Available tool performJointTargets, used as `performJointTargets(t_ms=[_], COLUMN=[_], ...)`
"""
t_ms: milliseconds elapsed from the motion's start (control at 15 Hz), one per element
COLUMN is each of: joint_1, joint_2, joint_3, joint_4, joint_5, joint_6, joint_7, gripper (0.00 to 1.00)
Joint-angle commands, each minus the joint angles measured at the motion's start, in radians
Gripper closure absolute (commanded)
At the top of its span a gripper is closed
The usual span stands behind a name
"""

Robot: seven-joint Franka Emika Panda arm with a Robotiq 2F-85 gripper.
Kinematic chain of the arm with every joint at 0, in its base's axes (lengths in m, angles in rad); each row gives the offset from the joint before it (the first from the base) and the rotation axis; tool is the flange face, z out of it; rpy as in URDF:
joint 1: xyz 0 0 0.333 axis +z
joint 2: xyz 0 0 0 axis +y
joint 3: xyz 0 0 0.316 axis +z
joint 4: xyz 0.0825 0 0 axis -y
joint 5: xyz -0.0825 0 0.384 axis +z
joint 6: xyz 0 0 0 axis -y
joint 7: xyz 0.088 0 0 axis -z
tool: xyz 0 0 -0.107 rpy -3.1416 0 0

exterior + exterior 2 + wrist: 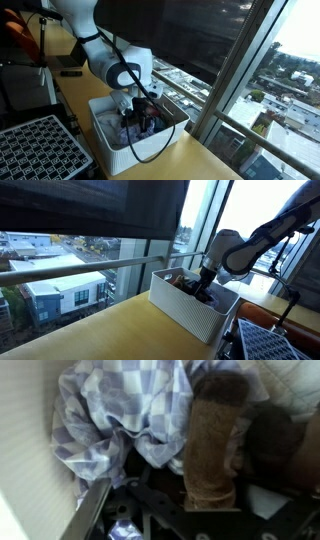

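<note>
My gripper (140, 114) sits deep in the white bin (106, 132) over a brown plush limb (212, 445) (jaws mostly open); closing here could snag the checked cloth (120, 410) too.

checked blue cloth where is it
Wrist view, upper left: the checked blue-and-white cloth lies between the white bin wall and a brown fuzzy plush limb.

the white arm (92, 40) bent at the elbow, its wrist (127, 75) turned straight down. the gripper (141, 108) hung low beneath it, pointing down; its jaws stood mostly open.
</note>
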Motion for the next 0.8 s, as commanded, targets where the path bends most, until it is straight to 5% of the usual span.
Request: performJointTargets(t_ms=[0,400,733], joint_1=[0.027,0.121,0.133], joint_2=[-0.08,-0.32,-0.487], joint_3=[-0.008,0.015,0.074], joint_4=[-0.04,-0.057,-0.009], joint_5=[0.041,0.017,-0.015], joint_6=[-0.018,-0.151,-0.299], joint_7=[-0.012,0.076,0.116], gripper=[0.57,0.99,0.99])
